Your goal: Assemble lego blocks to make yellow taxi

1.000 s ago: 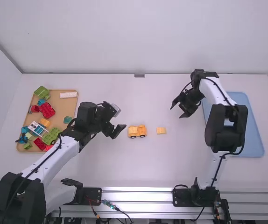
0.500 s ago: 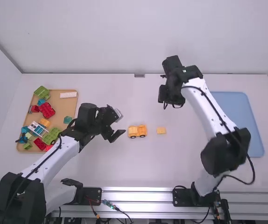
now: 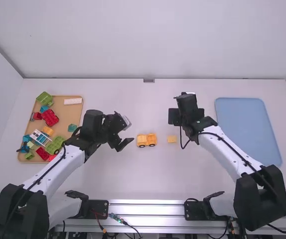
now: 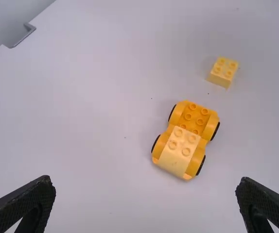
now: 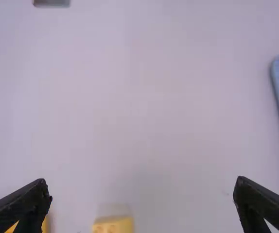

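My left claw has its two fingers spread wide, with nothing between the tips. Just past those tips, straight out from the claw, the wheeled yellow base stands upright on the white table. A paler yellow block sits on the end of the base nearer this claw; the far end shows its bare studs. Farther out along the same way, past the base and apart from it, lies a small yellow block, four studs up.

My right claw is spread wide too, and I'm pinching nothing with it. The small yellow block lies near it, on the side toward my arm bases, and the wheeled base is farther off, to this claw's left. Well out to its right is the blue tray.

Behind my left claw, well to its left, the brown tray carries loose pieces: red blocks, green blocks, blue ones and a long white piece.
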Controlling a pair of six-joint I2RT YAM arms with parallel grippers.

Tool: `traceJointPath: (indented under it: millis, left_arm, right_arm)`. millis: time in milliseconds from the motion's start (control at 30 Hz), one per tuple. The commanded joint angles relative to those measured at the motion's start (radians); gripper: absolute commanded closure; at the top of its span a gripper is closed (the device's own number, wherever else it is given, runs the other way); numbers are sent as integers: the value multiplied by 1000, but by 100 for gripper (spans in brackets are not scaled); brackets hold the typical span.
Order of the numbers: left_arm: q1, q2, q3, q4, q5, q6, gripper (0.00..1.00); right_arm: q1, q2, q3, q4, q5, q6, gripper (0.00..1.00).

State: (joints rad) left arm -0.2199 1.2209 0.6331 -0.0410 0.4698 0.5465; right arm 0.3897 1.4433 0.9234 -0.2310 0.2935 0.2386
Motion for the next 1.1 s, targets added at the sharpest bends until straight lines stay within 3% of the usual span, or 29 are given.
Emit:
traceJointPath:
  millis: [0, 100, 300, 400, 533, 733, 1067]
  left_arm:
    - [3, -9, 14, -1, 9, 1, 1]
    - [3, -9, 14, -13, 78, 47, 1]
    - [3, -9, -4, -12, 255, 223, 1]
    - [3, -9, -31, -8, 314, 315, 1]
    - [3, 21, -69, 40, 383, 417, 1]
    - [3, 180, -83, 219, 471, 413, 1]
    - [4, 509, -48, 512, 486, 280, 1]
  right_arm:
    - [-18, -37, -76, 98, 39, -140, 1]
    - [-29, -37, -148, 229, -49, -343, 1]
    - [-119, -38, -216, 355, -505, -762, 1]
    - [-212, -34, -225, 342, -775, -904, 1]
    - [-307, -7, -225, 278, -975, -1078, 1]
    - [-365, 55, -226, 173, -1086, -1325, 1]
    - [-334, 208, -226, 260, -1103, -1389, 1]
